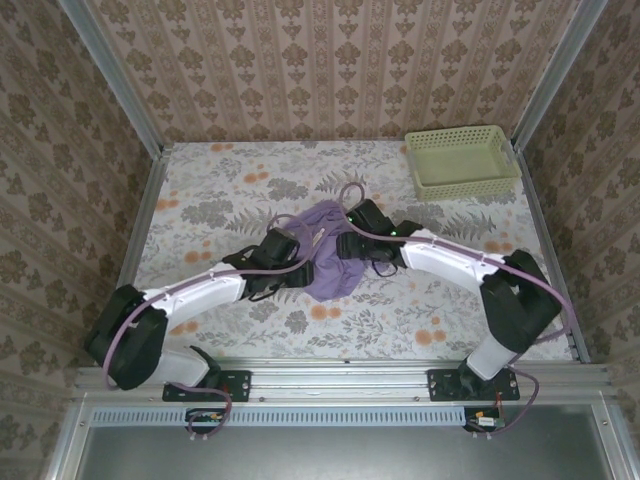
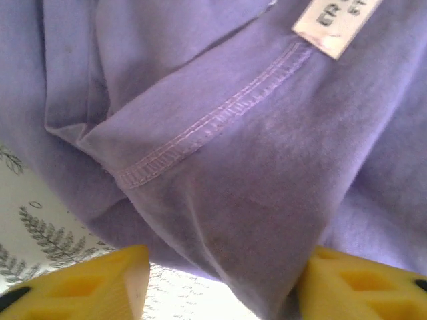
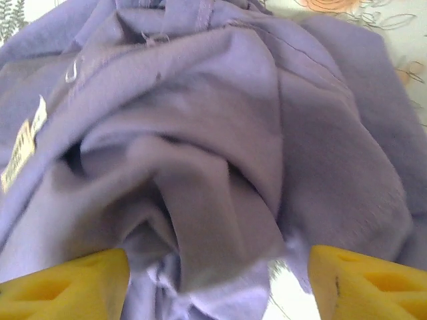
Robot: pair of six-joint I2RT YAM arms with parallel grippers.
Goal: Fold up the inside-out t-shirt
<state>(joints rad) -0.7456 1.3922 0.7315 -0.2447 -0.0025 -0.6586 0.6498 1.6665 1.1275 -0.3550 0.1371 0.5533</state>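
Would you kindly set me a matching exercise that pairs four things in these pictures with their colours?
Things:
1. t-shirt
2. basket
3. label sewn on the t-shirt
4. left claw's fingers

Colours:
A. yellow
B. lavender
C. whitish with dark print
D. pale green

Right pairs: 1-B, 2-D, 3-C, 4-A.
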